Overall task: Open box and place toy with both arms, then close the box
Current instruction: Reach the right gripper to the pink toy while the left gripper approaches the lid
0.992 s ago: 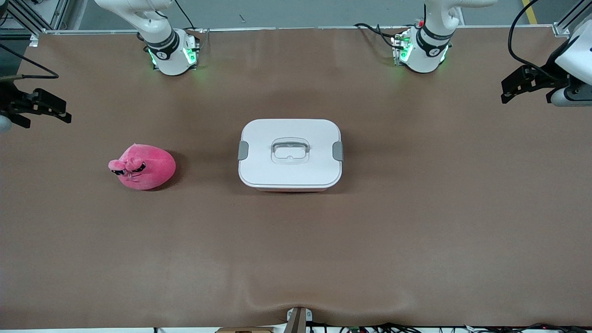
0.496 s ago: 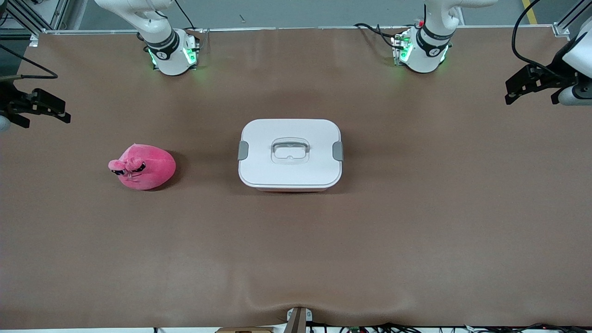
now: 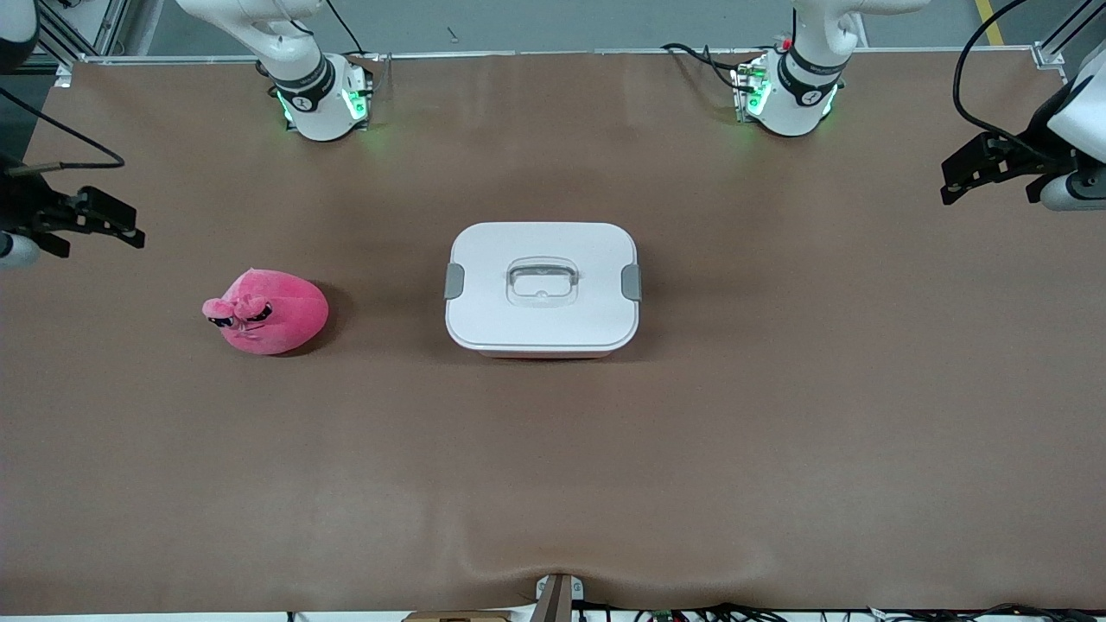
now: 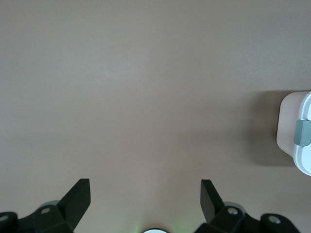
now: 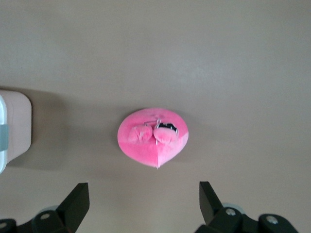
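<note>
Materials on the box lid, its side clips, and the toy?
Box lid: looks like smooth white matte plastic with an even sheen. Side clips: grey, probably plastic. Toy: hot-pink plush, with a fuzzy, soft-edged surface.

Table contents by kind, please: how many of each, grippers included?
Box, lid on: 1
Plush toy: 1
Grippers, both open: 2, left gripper and right gripper
Total: 4
</note>
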You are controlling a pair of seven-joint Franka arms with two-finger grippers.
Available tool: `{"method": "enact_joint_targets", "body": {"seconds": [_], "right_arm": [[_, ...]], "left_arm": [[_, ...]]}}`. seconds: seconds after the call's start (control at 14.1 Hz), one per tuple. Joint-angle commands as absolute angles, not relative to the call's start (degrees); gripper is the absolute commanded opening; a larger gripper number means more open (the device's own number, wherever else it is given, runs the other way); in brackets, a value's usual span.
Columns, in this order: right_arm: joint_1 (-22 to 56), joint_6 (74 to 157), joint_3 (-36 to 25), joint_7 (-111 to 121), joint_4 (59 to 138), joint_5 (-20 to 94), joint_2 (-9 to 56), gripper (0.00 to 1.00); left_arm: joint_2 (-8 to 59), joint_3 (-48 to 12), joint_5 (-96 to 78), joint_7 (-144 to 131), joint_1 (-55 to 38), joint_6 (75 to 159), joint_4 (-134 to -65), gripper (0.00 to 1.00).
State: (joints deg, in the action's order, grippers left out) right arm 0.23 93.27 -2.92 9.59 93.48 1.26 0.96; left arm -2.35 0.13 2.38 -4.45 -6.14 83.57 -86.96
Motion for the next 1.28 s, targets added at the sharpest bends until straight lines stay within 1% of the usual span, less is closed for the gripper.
{"method": "enact_joint_targets", "body": {"seconds": [0.0, 0.14, 0.35, 0.5, 0.57, 0.71, 0.92, 0.99, 1.21], "right_arm": [[2.1, 98.9, -3.1, 9.2, 98.4, 1.1, 1.0, 1.0], [2.9, 101.5, -3.1, 9.4, 100.3, 1.1, 1.8, 1.0], [3.4, 102.8, -3.1, 9.8, 101.2, 1.1, 4.9, 1.0], [3.6, 102.8, -3.1, 10.1, 101.3, 1.1, 6.2, 1.0], [4.1, 102.9, -3.1, 10.0, 101.9, 1.1, 6.4, 1.0], [4.2, 106.1, -3.1, 10.0, 105.2, 1.1, 6.3, 1.0], [4.4, 106.9, -3.1, 9.9, 106.7, 1.1, 6.8, 1.0], [4.3, 107.0, -3.1, 10.0, 107.4, 1.1, 6.8, 1.0], [4.4, 109.6, -3.1, 10.0, 109.8, 1.1, 7.0, 1.0]], "left_arm": [[-2.4, 0.0, 1.5, -5.6, -6.2, 82.3, -85.8, 1.0], [-1.9, 0.0, 1.6, -6.7, -6.2, 82.6, -85.8, 1.0], [-1.7, -1.0, 1.5, -10.8, -7.2, 83.8, -85.8, 1.0], [-1.2, -4.5, 1.5, -16.2, -7.6, 85.9, -85.7, 1.0], [-0.1, -7.5, 1.6, -21.5, -7.7, 86.8, -85.6, 1.0], [2.1, -12.4, 2.1, -32.5, -7.7, 88.1, -85.6, 1.0], [4.0, -16.7, 2.0, -43.6, -7.8, 88.3, -86.0, 1.0], [4.3, -18.0, 1.9, -48.9, -7.9, 88.6, -87.0, 1.0], [5.3, -21.1, 1.7, -65.2, -8.2, 94.6, -90.7, 1.0]]}}
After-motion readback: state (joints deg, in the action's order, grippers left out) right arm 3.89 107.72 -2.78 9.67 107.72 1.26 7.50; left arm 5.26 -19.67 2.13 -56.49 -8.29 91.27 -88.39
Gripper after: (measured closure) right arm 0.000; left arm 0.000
